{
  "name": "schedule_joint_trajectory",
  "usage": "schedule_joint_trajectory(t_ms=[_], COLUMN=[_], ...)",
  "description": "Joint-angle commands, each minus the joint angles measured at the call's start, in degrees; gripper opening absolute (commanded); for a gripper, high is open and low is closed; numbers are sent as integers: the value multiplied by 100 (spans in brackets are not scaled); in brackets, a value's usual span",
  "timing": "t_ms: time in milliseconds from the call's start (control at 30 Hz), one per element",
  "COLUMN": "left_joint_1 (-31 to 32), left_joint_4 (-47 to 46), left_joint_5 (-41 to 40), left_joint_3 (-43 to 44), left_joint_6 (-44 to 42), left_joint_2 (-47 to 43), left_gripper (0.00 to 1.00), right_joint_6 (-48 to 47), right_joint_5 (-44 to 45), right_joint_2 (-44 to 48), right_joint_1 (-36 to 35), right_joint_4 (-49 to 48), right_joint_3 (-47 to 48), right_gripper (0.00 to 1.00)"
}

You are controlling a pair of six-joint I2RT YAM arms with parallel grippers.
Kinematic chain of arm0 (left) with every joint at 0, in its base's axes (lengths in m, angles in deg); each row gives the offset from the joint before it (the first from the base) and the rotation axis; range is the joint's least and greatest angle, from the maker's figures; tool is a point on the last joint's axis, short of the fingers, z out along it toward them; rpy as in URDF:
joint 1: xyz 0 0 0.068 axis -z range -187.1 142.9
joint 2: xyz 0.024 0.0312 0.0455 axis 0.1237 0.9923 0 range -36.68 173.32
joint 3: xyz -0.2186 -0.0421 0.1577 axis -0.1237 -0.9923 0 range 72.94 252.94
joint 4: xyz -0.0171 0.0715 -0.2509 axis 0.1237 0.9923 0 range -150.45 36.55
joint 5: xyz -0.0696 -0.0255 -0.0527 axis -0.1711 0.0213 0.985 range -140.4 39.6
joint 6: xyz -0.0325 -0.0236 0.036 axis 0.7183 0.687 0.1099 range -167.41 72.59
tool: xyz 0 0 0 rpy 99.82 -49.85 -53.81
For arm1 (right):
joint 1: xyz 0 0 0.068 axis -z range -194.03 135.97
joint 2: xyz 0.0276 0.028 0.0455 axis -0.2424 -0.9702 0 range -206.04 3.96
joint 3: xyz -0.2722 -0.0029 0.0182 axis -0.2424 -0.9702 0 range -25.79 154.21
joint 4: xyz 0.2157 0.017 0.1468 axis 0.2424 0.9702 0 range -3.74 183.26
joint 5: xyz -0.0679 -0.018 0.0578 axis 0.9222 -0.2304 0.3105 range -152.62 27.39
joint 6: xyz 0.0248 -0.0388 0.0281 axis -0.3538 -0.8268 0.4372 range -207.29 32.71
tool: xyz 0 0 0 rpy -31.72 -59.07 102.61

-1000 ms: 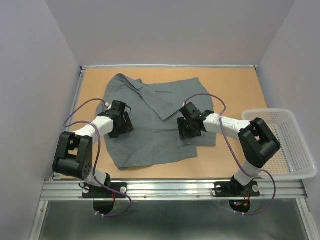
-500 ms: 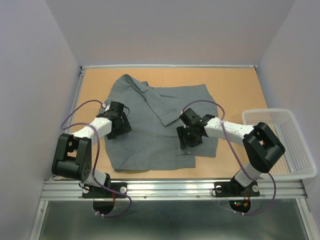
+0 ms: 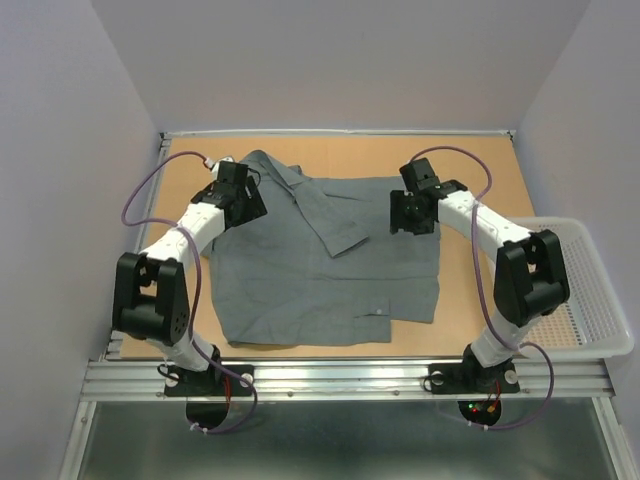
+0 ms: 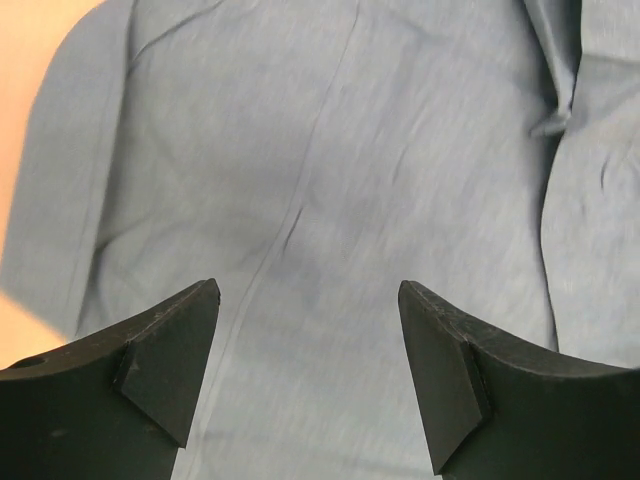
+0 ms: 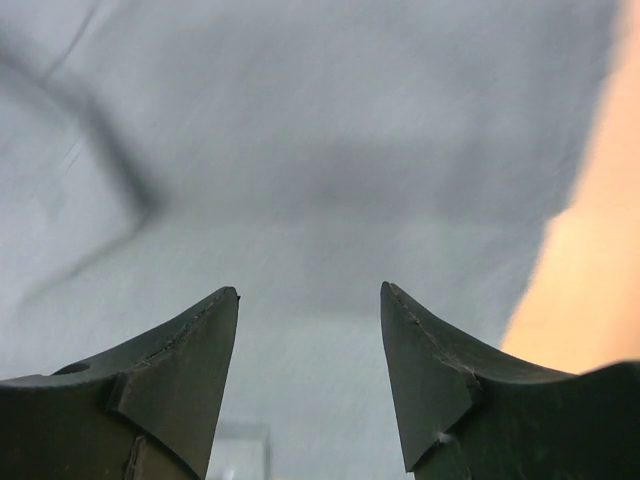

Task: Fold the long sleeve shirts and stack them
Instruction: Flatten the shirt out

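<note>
Top view: the grey shirt [image 3: 320, 270] is laid mostly flat on the tan table [image 3: 480, 160], left of centre. Its far edge is rumpled and one panel is folded over near the middle. The left gripper [image 3: 238, 200] is moving over the shirt's far-left corner, the right gripper [image 3: 412, 212] over its far-right corner. A white mesh basket [image 3: 590, 300] is seen at the table's right edge, apart from the shirt.

Left wrist: the left gripper [image 4: 307, 290] is spread wide with nothing clamped. Only creased grey cloth is seen in the gap, and bare table at upper left. Contact with the cloth cannot be told.

Right wrist: the picture is blurred. The right gripper [image 5: 308, 290] is parted with nothing gripped. Shirt cloth is seen beyond the gap, and the table at right.
</note>
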Motion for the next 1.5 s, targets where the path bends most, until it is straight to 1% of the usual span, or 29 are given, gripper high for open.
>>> schedule_joint_trajectory(t_ms=[0, 33, 133, 300, 333, 400, 567, 667, 733, 800, 867, 900, 933, 1000, 1033, 1067, 1133, 1200, 1300, 1400, 1433, 1467], left_joint_1=[-33, -25, -34, -34, -34, -34, -34, -34, -16, 10, 89, 98, 107, 107, 107, 107, 107, 107, 107, 107, 107, 107], left_joint_4=[-186, -213, -248, -327, -327, -275, -100, -11, 50, 51, 42, 33, 7, -81, -107, -125, -160, -187, -248, -327, -362, -363], left_joint_5=[9, 35, 79, 114, 123, 141, 193, 220, 176, 176, 220, 220, 211, 167, 141, 106, 105, 132, 211, 220, 185, 185], left_joint_3=[219, 271, 263, -175, -255, -422, -1204, -1573, -1601, -1504, -1197, -1092, -891, -714, -565, -485, -257, -142, -19, -27, -53, -71], left_joint_6=[-82, -81, -20, 86, 112, 147, 261, 288, 183, 69, -99, -125, -143, -178, -161, -152, -108, -82, -20, -2, 6, 7], left_joint_2=[664, 891, 1244, 1211, 1184, 1114, 578, 104, -194, -345, -442, -442, -416, -285, -214, -127, 188, 383, 682, 841, 911, 937], left_gripper=[84, 84, 84, 84, 84, 85, 85, 85, 85, 85, 85, 85, 85, 85, 85, 85, 85, 85, 85, 85, 85, 85], right_joint_6=[-50, 20, 221, 442, 468, 521, 793, 724, 470, 206, -137, -190, -260, -278, -305, -340, -428, -463, -560, -639, -656, -665], right_joint_5=[479, 497, 576, 568, 559, 541, 322, 181, 207, 382, 637, 725, 804, 788, 779, 753, 761, 857, 867, 692, 665, 664], right_joint_2=[-631, -893, -1167, -1089, -1037, -817, -150, 316, 658, 756, 626, 486, 171, -243, -437, -891, -1315, -1815, -2247, -2390, -2425, -2451], right_joint_1=[209, 244, 262, 262, 262, 253, 262, 262, 262, 270, 367, 446, 638, 797, 885, 895, 903, 903, 912, 912, 912, 912], right_joint_4=[-674, -779, -920, -1132, -1141, -1149, -1001, -711, -666, -657, -657, -657, -666, -675, -684, -692, -710, -762, -964, -1131, -1271, -1342], right_joint_3=[320, 355, 286, -364, -661, -952, -1848, -1965, -1781, -1431, -702, -456, 86, 608, 1150, 1399, 1996, 2288, 2578, 2536, 2492, 2439], right_gripper=[64, 64, 64, 64, 64, 64, 64, 64, 64, 64, 64, 64, 64, 63, 63, 63, 61, 58, 52, 46, 42, 41])
